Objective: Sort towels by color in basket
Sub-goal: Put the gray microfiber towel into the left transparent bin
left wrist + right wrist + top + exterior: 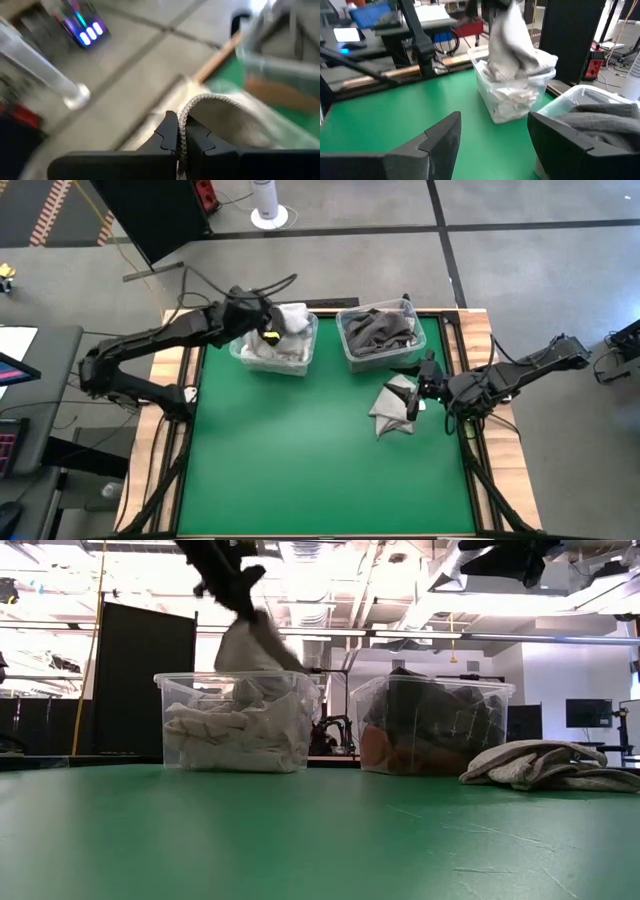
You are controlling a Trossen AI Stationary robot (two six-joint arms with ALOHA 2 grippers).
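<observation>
Two clear plastic bins stand at the table's far side. The left bin holds white and light grey towels, and the right bin holds dark grey ones, with an orange one low inside. My left gripper is above the left bin, shut on a white towel. A light grey towel lies crumpled on the green table in front of the right bin. My right gripper hovers at that towel's right edge, open wide. My left gripper pinches the white towel between its two fingers at a rolled edge or fold, with the fingers coming from above and slanting down. The towel hangs below the fingers. Its lower end reaches the towels heaped in the left bin.
Most of the green table in front of the bins is bare. Raised black rails run along the table's left and right sides. Both arm bases stand at the table's side edges.
</observation>
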